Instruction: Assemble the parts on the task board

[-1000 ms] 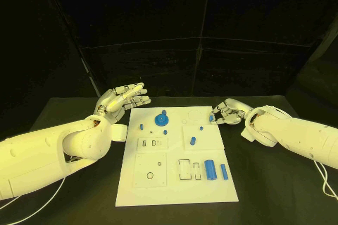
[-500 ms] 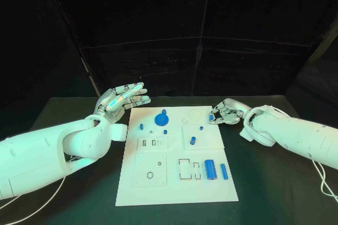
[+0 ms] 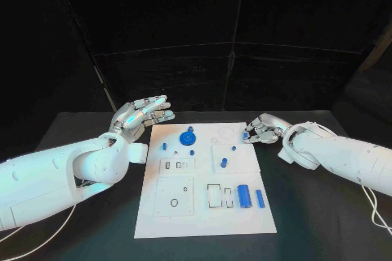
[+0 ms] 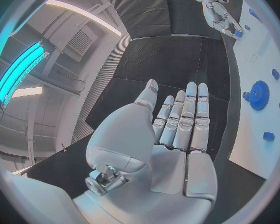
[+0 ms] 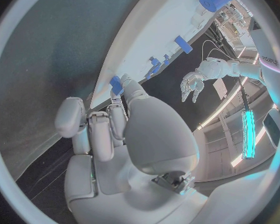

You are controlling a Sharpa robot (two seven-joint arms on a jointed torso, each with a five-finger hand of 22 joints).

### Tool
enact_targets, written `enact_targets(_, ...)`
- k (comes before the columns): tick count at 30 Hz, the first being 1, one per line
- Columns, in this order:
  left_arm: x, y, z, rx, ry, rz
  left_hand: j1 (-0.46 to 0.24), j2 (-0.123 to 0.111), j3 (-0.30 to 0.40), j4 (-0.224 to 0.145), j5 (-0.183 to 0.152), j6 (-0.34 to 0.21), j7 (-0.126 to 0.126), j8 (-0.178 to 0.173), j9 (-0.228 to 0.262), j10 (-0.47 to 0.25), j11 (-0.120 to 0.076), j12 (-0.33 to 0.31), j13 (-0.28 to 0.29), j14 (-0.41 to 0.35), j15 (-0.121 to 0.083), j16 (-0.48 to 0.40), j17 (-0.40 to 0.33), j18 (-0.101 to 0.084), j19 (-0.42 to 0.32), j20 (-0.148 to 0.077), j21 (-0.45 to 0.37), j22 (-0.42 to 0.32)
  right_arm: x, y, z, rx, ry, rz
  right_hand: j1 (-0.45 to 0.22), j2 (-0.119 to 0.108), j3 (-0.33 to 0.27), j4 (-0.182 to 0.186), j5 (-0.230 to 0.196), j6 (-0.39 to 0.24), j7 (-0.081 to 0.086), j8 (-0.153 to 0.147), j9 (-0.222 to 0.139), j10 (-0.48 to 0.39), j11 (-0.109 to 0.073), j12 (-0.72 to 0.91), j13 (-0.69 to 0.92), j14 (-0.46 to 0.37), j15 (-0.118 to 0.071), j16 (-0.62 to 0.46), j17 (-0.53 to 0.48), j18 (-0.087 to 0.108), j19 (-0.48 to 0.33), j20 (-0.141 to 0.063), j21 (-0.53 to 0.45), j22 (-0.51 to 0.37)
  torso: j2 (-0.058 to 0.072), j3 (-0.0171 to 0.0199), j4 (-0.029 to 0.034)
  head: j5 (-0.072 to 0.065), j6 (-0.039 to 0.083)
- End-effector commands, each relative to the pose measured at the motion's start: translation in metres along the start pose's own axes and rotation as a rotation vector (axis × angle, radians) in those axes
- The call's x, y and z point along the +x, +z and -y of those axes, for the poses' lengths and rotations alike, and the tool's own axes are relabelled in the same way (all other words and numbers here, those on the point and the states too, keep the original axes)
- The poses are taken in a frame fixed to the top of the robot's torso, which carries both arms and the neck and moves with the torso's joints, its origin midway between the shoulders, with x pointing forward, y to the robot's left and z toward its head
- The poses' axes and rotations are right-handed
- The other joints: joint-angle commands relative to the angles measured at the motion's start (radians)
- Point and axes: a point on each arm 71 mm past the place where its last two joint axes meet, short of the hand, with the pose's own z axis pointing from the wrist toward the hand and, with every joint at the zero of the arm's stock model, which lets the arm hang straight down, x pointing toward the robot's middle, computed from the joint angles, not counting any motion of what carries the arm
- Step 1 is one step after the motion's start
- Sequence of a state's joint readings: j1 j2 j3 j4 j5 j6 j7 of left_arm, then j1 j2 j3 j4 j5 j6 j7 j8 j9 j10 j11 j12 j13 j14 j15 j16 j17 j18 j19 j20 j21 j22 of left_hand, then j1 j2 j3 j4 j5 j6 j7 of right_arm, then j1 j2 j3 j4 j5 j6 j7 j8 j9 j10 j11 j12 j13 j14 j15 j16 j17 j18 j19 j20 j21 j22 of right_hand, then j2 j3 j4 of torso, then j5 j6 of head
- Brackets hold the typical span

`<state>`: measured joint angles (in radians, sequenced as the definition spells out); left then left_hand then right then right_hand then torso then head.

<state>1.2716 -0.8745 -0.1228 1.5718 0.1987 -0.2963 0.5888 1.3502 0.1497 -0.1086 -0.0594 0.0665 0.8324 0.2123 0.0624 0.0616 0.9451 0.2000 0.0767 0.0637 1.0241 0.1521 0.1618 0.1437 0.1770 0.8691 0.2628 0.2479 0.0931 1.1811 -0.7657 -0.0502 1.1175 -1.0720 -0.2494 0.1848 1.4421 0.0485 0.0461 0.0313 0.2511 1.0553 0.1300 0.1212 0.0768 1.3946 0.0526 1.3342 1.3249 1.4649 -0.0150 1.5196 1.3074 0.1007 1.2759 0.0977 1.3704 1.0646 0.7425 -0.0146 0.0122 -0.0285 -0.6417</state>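
Observation:
The white task board [image 3: 204,215] lies in the middle of the black table. On it are a blue gear [image 3: 188,139], a blue cylinder [image 3: 243,196], a blue bar [image 3: 260,198] and several small blue pieces. My right hand [image 3: 263,129] sits at the board's far right edge and pinches a small blue part [image 3: 245,136] at its fingertips; the right wrist view shows this part [image 5: 116,83] just over the board [image 5: 159,30]. My left hand [image 3: 140,116] is raised beside the board's far left corner, fingers [image 4: 190,114] straight and apart, holding nothing.
Black table surface [image 3: 327,215] surrounds the board on all sides, with a dark curtain behind. Rectangular recesses [image 3: 214,196] lie near the cylinder, and a round outline [image 3: 222,140] is at the far end near my right hand.

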Motion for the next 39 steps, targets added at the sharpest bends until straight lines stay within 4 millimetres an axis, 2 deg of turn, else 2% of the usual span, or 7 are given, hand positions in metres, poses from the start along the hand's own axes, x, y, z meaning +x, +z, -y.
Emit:
enact_targets(1, 0.002, 0.000, 0.001, 0.008, -0.002, -0.017, -0.003, 0.003, 0.004, -0.002, 0.000, 0.000, 0.047, -0.002, 0.000, -0.001, 0.006, -0.005, -0.001, 0.005, 0.003, -0.004, 0.002, 0.004, 0.009, 0.000, -0.006, -0.001, -0.004, 0.000, 0.001, 0.006, -0.015, 0.037, 0.011, 0.026, 0.018, -0.004, -0.014, 0.021, -0.007, 0.013, 0.006, 0.003, -0.012, 0.006, 0.004, 0.077, -0.012, -0.001, 0.127, -0.002, 0.003, -0.010, 0.006, 0.003, 0.000, 0.0005, -0.0003, 0.000, 0.000)
enact_targets(6, 0.001, 0.000, 0.001, 0.008, -0.002, -0.016, -0.003, 0.003, 0.004, -0.002, 0.000, 0.000, 0.047, -0.002, 0.000, -0.001, 0.006, -0.005, -0.001, 0.005, 0.003, -0.004, 0.002, 0.004, 0.009, 0.000, -0.006, -0.001, -0.005, 0.000, 0.000, 0.010, -0.027, 0.055, 0.011, 0.028, 0.050, -0.013, -0.048, 0.031, -0.013, 0.020, 0.008, 0.003, -0.018, 0.003, 0.004, 0.077, -0.018, -0.001, 0.128, -0.002, 0.004, -0.017, 0.006, 0.004, -0.001, 0.0009, 0.0000, 0.001, 0.000)
enact_targets(17, 0.000, -0.001, 0.002, 0.006, 0.000, -0.011, -0.003, 0.003, 0.004, -0.002, 0.000, 0.000, 0.047, -0.002, 0.000, -0.001, 0.006, -0.005, -0.001, 0.005, 0.003, -0.004, 0.002, 0.004, 0.009, 0.000, -0.006, -0.001, -0.003, -0.013, -0.017, 0.016, -0.027, 0.087, 0.005, 0.023, 0.065, -0.017, -0.055, 0.026, -0.011, 0.018, 0.007, 0.001, -0.017, -0.002, 0.000, 0.079, -0.018, 0.001, 0.133, -0.003, 0.007, -0.019, 0.007, 0.007, -0.003, -0.0017, -0.0006, 0.002, 0.002)
enact_targets(22, 0.000, -0.001, 0.002, 0.006, 0.001, -0.010, -0.003, 0.003, 0.004, -0.002, 0.000, 0.000, 0.047, -0.002, 0.000, -0.001, 0.006, -0.005, -0.001, 0.005, 0.003, -0.004, 0.002, 0.004, 0.009, 0.000, -0.006, -0.001, 0.002, -0.020, -0.045, -0.008, -0.026, 0.089, 0.000, 0.023, 0.072, -0.016, -0.057, 0.023, -0.010, 0.016, 0.006, 0.001, -0.016, -0.004, -0.002, 0.079, -0.018, 0.001, 0.134, -0.003, 0.007, -0.019, 0.007, 0.007, -0.005, -0.0005, -0.0011, 0.007, 0.002)
enact_targets(30, -0.001, 0.000, 0.002, 0.006, 0.003, -0.008, -0.002, 0.003, 0.007, -0.007, 0.000, 0.000, 0.048, -0.001, 0.000, -0.002, 0.006, -0.006, -0.001, 0.006, 0.004, -0.006, 0.002, 0.004, 0.011, 0.000, -0.009, -0.003, 0.022, -0.022, -0.100, -0.055, -0.050, 0.073, -0.013, 0.019, 0.088, -0.014, -0.062, 0.021, -0.010, 0.014, 0.005, -0.002, -0.016, -0.010, -0.007, 0.079, -0.017, 0.001, 0.135, -0.003, 0.008, -0.018, 0.006, 0.006, -0.010, -0.0057, 0.0059, 0.013, 0.002)
enact_targets(35, 0.001, 0.001, 0.001, 0.006, 0.002, -0.011, -0.002, 0.003, 0.007, -0.007, 0.000, 0.000, 0.048, -0.001, 0.000, -0.002, 0.006, -0.006, -0.001, 0.006, 0.004, -0.006, 0.002, 0.004, 0.011, 0.000, -0.009, -0.003, 0.042, -0.007, -0.130, -0.091, -0.058, 0.021, -0.011, 0.010, 0.100, -0.023, -0.066, 0.021, -0.010, 0.014, 0.004, -0.005, -0.016, -0.016, -0.012, 0.080, -0.017, 0.002, 0.138, -0.003, 0.008, -0.019, 0.006, 0.007, -0.016, -0.0086, 0.0073, 0.038, -0.005)
enact_targets(39, 0.002, 0.002, 0.001, 0.006, 0.000, -0.014, -0.002, 0.003, 0.007, -0.007, 0.000, 0.000, 0.048, -0.001, 0.000, -0.002, 0.006, -0.006, -0.001, 0.006, 0.004, -0.006, 0.002, 0.004, 0.011, 0.000, -0.009, -0.003, 0.056, 0.002, -0.148, -0.107, -0.066, -0.013, -0.013, 0.009, 0.102, -0.023, -0.067, 0.022, -0.009, 0.015, 0.005, -0.006, -0.016, -0.016, -0.013, 0.079, -0.017, 0.001, 0.137, -0.003, 0.007, -0.019, 0.005, 0.004, -0.016, -0.0099, 0.0125, 0.046, -0.012)
